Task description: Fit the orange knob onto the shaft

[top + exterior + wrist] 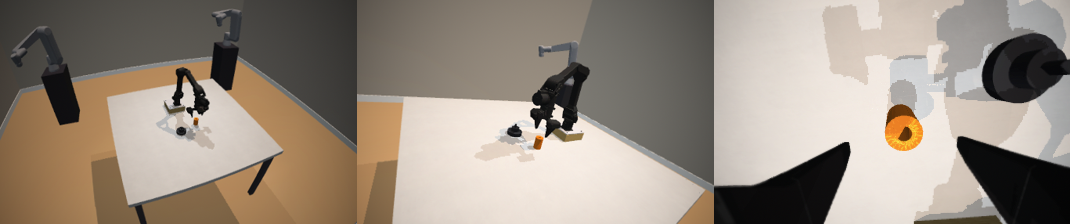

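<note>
Knob (196,121) (538,142) (904,142) upright on counter (156,164) (576,184) (774,90), hole up, apart from pedestal (181,131) (514,132) (1006,75). My jaws (196,113) (542,131): released, nothing held, above knob. Fit not started, AFAICT; pick-up, flat-to-flat align, full push-down & let-go all TBD. Shaft's flat: can't tell w/ these cams.

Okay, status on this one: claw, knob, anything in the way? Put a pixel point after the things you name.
Claw (196,113) (542,132) (903,144) open, above the table, nothing held. Orange knob (196,121) (538,142) (893,119) upright, off the pedestal (181,131) (514,132) (1002,75). No obstruction seen between claw and knob.
</note>
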Controlling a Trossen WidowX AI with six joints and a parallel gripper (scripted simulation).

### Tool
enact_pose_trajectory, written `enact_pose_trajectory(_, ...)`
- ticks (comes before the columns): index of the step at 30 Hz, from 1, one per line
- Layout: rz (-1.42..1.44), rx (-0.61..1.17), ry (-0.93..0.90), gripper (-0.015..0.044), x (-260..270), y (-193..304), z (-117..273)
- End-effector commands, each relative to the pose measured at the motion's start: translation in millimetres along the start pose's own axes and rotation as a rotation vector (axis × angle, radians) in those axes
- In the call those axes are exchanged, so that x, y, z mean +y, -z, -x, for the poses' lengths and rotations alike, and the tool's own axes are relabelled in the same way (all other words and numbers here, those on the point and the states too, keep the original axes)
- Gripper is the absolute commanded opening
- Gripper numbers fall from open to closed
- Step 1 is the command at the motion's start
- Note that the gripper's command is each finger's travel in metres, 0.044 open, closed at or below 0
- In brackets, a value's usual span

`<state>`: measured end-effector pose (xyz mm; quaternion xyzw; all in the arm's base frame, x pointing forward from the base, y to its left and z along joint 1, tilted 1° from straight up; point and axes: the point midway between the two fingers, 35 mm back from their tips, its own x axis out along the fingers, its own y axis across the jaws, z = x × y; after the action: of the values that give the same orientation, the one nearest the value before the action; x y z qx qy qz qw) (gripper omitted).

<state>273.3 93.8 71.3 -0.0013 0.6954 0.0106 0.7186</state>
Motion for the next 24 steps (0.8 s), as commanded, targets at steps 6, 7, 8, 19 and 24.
enact_pose_trajectory(6,-0.004,0.017,0.011,0.0440,-2.0,3.7,-15.1)
enact_pose_trajectory(7,-0.004,0.017,0.011,0.0440,-2.0,3.5,-16.8)
enact_pose_trajectory(8,-0.003,0.017,0.011,0.0440,-1.9,3.4,-18.4)
enact_pose_trajectory(19,-0.002,0.018,0.011,0.0440,-1.8,2.6,-36.4)
enact_pose_trajectory(24,-0.003,0.017,0.011,0.0440,-1.9,2.6,-44.5)
